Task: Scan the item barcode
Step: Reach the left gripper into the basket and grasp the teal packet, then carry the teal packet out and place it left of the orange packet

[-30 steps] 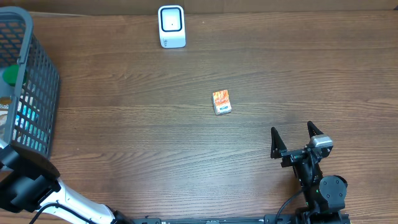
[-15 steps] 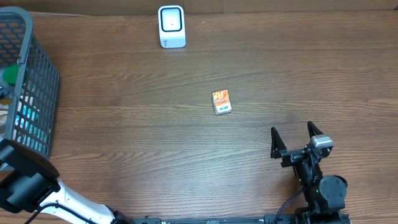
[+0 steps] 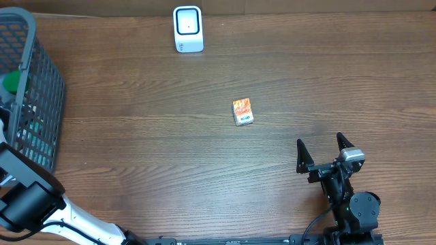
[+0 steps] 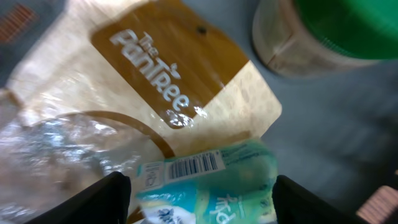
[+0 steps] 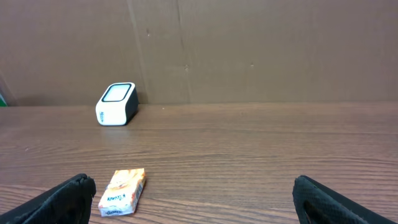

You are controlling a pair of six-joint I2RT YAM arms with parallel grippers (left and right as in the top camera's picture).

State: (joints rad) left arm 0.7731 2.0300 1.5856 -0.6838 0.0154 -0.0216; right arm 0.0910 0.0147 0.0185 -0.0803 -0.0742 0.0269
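1. Brown wood grain covers the table (image 3: 136,150), and we see a white scanner (image 3: 188,28) standing near its far edge.
2. We find a small orange box (image 3: 242,111) lying flat near the middle of the table, well apart from the scanner and from both arms.
3. We see a grey mesh basket (image 3: 48,88) at the left edge, and the left arm (image 3: 34,204) reaches into it from the near side.
4. In the left wrist view we look down at a teal packet (image 4: 217,199) lying in the basket, its barcode (image 4: 194,166) facing up.
5. We see the left pincer (image 4: 200,180) with its jaws apart, one finger on each side of the packet. We cannot tell whether they touch it.
6. The packet lies partly on a cream and brown pouch (image 4: 186,81) printed "The PanTree". A jar (image 4: 292,50) with a green lid (image 4: 348,25) sits just beside the pouch.
7. We see the right pincer (image 3: 318,138) spread wide and holding nothing, near the table's near right edge and pointing towards the box and scanner.
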